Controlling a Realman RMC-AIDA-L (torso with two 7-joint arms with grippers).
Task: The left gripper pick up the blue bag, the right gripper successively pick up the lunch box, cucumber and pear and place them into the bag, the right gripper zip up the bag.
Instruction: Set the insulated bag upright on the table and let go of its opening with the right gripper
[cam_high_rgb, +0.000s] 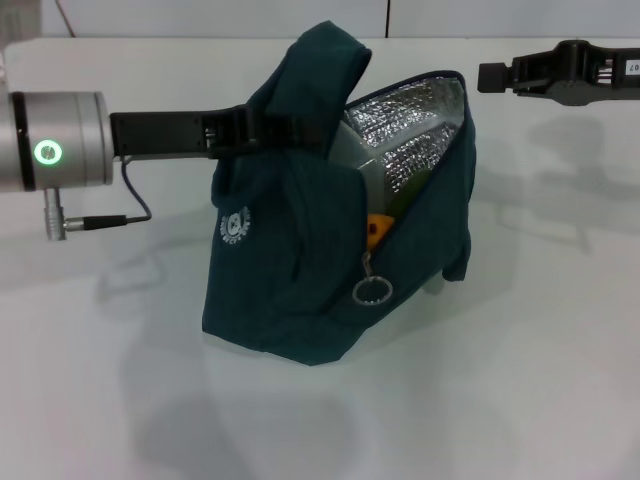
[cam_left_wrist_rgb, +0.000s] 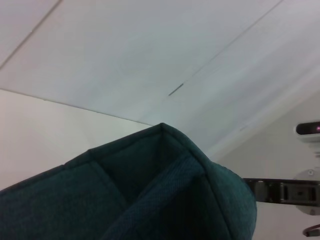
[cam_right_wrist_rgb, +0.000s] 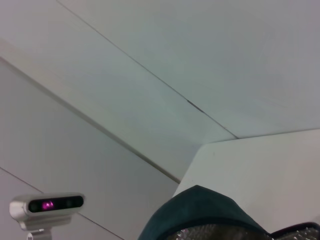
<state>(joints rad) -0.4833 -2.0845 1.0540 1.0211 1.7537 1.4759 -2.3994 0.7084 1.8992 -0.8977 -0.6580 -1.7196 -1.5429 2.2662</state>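
Head view: the left gripper is clamped on the handle of the blue bag, by which the bag is held up at its top while its bottom rests on the white table. Behind the gripper the black arm leads back to a silver cylindrical joint lit by a green ring light, with a thin cable hanging below it. Just past the gripper's fingertips the bag's mouth stands open, and the silver foil lining is exposed. Below the opening a patch of the orange-yellow pear is seen inside the bag, and beside it a sliver of dark green is glimpsed, too little for it to be named. The metal ring zipper pull hangs below the pear at the low end of the opening, and a white round logo is printed on the bag's side beneath the gripper.

The right gripper is held in the air, well apart from the bag, beyond the far side of the opening from the left gripper; whether its fingers are parted cannot be told.

In the left wrist view the teal handle fills the foreground. In the right wrist view the bag's top and a strip of foil are seen.
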